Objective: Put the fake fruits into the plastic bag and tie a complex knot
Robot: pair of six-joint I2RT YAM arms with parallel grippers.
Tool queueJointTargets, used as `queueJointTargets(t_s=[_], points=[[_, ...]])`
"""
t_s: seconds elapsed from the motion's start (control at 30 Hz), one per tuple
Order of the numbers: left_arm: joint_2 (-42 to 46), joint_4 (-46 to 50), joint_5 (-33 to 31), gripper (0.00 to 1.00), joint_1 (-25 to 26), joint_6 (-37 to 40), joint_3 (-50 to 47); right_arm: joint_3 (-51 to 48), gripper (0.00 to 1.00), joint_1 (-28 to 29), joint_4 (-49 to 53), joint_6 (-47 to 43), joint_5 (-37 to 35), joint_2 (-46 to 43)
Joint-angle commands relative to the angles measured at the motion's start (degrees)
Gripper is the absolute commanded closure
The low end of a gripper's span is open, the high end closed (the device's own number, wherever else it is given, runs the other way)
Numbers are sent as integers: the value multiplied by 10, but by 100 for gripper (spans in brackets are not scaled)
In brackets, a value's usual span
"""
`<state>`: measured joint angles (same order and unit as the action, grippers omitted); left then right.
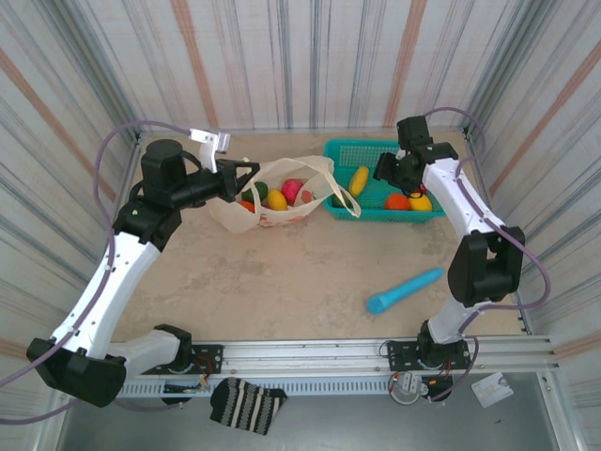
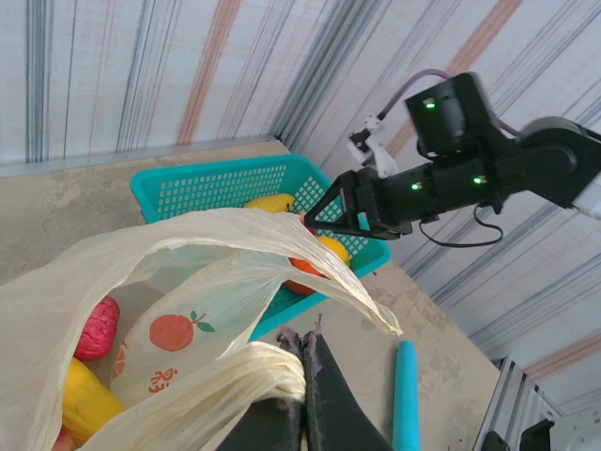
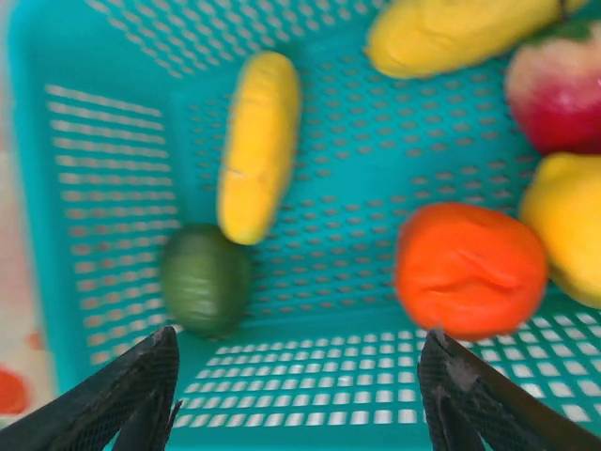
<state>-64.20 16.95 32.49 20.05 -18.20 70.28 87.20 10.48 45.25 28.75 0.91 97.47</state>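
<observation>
Right end effector (image 3: pixel 299 336) spread, hovering over basket (image 3: pixel 47 122); left end effector (image 2: pixel 305 346) pinching plastic bag (image 2: pixel 141 268).

The plastic bag (image 1: pixel 272 218) at upper centre and the mesh basket (image 1: pixel 347 153) just right of it each hold fake fruits (image 1: pixel 292 191). The cylindrical stick (image 1: pixel 404 290) lies on the table (image 1: pixel 282 282), lower right of both.

Red apple (image 3: pixel 559 94), yellow fruit (image 3: pixel 568 235): cut by right edge, blurred. Blue stick (image 2: pixel 406 399): cut by bottom edge.

arms (image 1: pixel 99 287): white links, blk joints | cables (image 2: pixel 418 79): purplish | right tool (image 3: pixel 300 338): blk, pads seem textured
</observation>
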Motion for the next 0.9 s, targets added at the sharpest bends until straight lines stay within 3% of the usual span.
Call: queueJointTargets(t_s=[0.0,0.23,0.47,0.87], points=[[14,12,-12,100,8,21,16,24,20,-1,74,-22,-81,24],[13,8,-10,100,23,19,20,35,15,-14,89,-47,-129,94],[9,11,-8,100,37,15,29,63,14,-20,100,-43,-106,160],[17,21,-19,100,37,30,30,76,23,-22,74,-33,-50,218]])
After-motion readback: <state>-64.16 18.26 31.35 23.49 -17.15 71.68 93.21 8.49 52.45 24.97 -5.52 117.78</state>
